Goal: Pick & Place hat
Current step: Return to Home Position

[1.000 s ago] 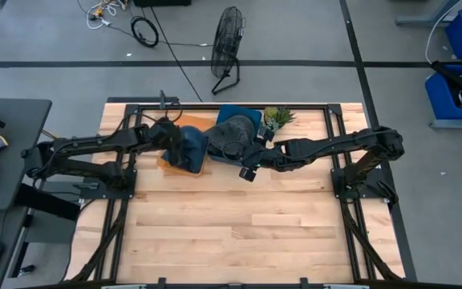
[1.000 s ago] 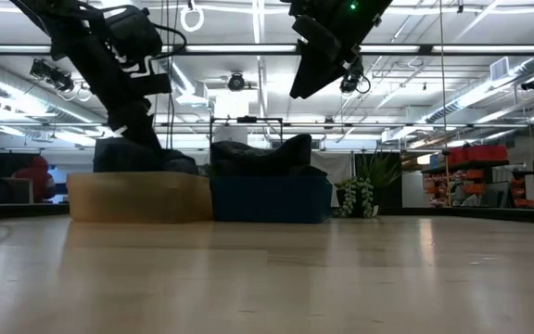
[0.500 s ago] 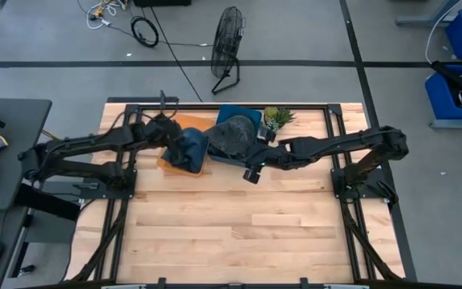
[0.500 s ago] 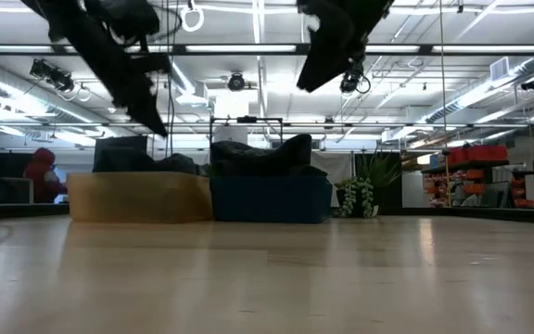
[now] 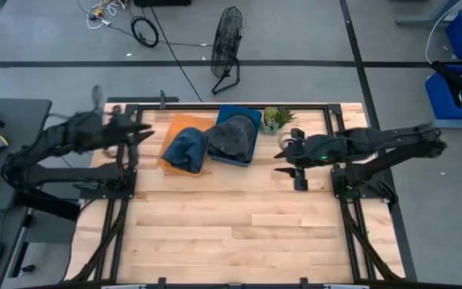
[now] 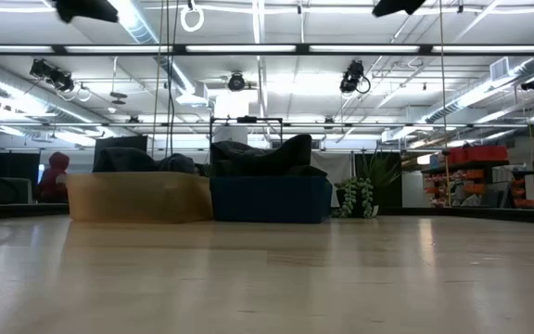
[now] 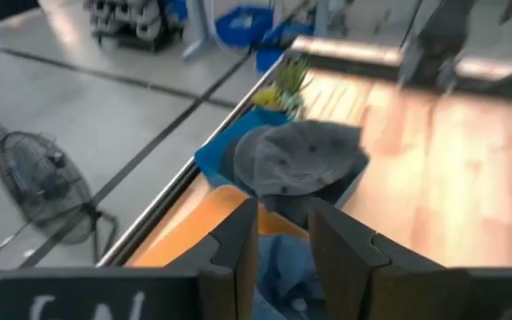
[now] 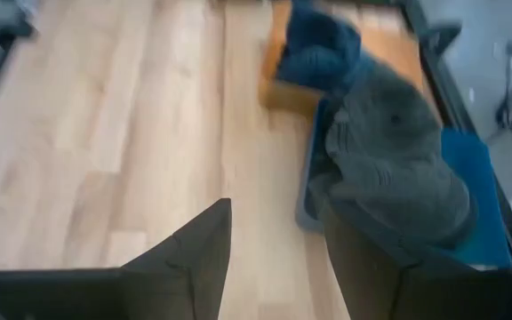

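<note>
A dark blue hat [image 5: 185, 148] lies in an orange tray [image 5: 169, 132]. A grey hat [image 5: 233, 135] lies in a blue tray [image 5: 251, 119] beside it, near the table's far edge. In the low view both hats [image 6: 258, 153] bulge above the tray walls [image 6: 137, 197]. My left gripper [image 5: 139, 132] is open and hangs to the left of the orange tray. Its wrist view looks onto the grey hat [image 7: 300, 160] and the blue hat [image 7: 283, 267]. My right gripper [image 5: 281, 152] is open to the right of the blue tray, with the grey hat [image 8: 398, 169] ahead of it.
A small potted plant [image 5: 277, 118] stands at the far edge, right of the blue tray. A black frame [image 5: 215, 102] rims the table. A fan [image 5: 227, 44] stands on the floor beyond. Bare wood [image 5: 231, 225] spreads over the near half.
My left gripper has risen from the blue hat and drawn back toward the table's left edge. My right gripper has lifted away from the grey hat and drawn back toward the right edge. Both have climbed almost out of the low view. The hats stay in their trays.
</note>
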Controlling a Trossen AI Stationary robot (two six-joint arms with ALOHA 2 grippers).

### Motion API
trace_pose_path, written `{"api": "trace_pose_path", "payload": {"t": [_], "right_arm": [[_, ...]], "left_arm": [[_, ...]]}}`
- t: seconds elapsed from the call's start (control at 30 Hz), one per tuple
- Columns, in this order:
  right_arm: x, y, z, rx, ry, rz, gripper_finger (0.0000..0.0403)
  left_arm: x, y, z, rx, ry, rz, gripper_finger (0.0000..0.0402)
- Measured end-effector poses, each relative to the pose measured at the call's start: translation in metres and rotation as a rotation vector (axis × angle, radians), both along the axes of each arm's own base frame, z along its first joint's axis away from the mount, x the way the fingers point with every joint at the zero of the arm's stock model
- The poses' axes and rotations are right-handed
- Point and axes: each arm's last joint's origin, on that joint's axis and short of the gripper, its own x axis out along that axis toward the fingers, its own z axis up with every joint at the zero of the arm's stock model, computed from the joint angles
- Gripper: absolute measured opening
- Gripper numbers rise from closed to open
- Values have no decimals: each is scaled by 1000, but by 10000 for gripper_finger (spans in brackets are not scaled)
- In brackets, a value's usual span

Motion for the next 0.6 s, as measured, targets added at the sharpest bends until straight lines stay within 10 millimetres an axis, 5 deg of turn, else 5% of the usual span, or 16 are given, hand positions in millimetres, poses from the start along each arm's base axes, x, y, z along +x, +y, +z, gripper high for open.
{"api": "trace_pose_path", "payload": {"t": [0.13, 0.3, 0.6], "right_arm": [[-34, -3, -23, 33, -149, 21, 185], [-62, -8, -74, 92, -415, 7, 185], [-89, -18, -149, 41, -873, 9, 185]], "left_arm": [[-35, -9, -30, -16, -119, 0, 93], [-51, -12, -79, -65, -348, 27, 84], [-13, -3, -127, 89, -489, 53, 83]]}}
